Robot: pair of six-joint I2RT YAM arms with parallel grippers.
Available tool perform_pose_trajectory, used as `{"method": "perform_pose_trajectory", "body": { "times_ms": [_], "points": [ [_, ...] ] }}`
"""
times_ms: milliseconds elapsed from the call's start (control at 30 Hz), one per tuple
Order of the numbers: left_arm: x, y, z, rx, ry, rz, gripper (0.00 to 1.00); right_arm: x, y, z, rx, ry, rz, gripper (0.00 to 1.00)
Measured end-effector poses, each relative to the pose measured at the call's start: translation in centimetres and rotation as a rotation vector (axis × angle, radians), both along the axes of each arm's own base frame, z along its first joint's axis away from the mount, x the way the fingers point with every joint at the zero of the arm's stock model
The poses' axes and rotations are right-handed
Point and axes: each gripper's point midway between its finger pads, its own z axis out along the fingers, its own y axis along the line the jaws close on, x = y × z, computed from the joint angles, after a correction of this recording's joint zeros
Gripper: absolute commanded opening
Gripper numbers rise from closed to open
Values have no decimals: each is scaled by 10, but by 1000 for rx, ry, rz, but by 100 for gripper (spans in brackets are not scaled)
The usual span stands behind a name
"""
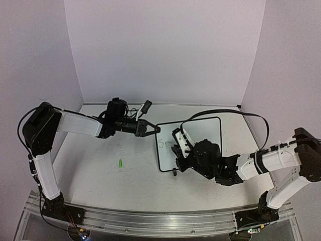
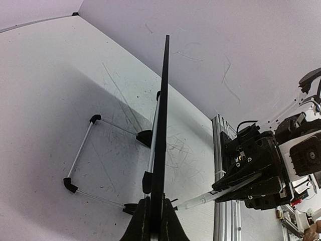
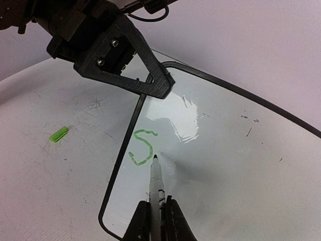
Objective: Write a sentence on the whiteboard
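On the worktop [image 1: 100, 170], the left end effector [image 1: 154, 129] clamps the whiteboard [image 3: 225, 150] by its edge. The right end effector [image 3: 156, 217] pinches a marker [image 3: 156, 181], its tip beside a green S [image 3: 140, 148].

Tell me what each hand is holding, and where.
The left hand pinches the whiteboard by its frame edge; the right hand grips the marker by its barrel.

The white table [image 1: 100, 170] is carrying little. A small green piece [image 1: 121, 163] is lying flat on its surface left of centre, well apart from the whiteboard [image 1: 205, 129]. The whiteboard is sitting right of centre, its black feet [image 2: 145, 137] touching the tabletop. Faint grey scratch marks [image 2: 173, 150] are showing around those feet. An aluminium rail [image 1: 150, 221] is running along the near edge.
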Motion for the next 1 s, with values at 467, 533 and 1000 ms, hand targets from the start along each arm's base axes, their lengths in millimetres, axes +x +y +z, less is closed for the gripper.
{"method": "perform_pose_trajectory", "body": {
  "times_ms": [467, 533, 1000],
  "points": [
    [-1, -1, 0, 0, -1, -4, 0, 3, 4, 6, 12, -7, -4, 0],
    [-2, -1, 0, 0, -1, -4, 0, 3, 5, 7, 14, -9, -5, 0],
    [-2, -2, 0, 0, -1, -4, 0, 8, 7, -1, -8, -6, -25, 0]
  ]
}}
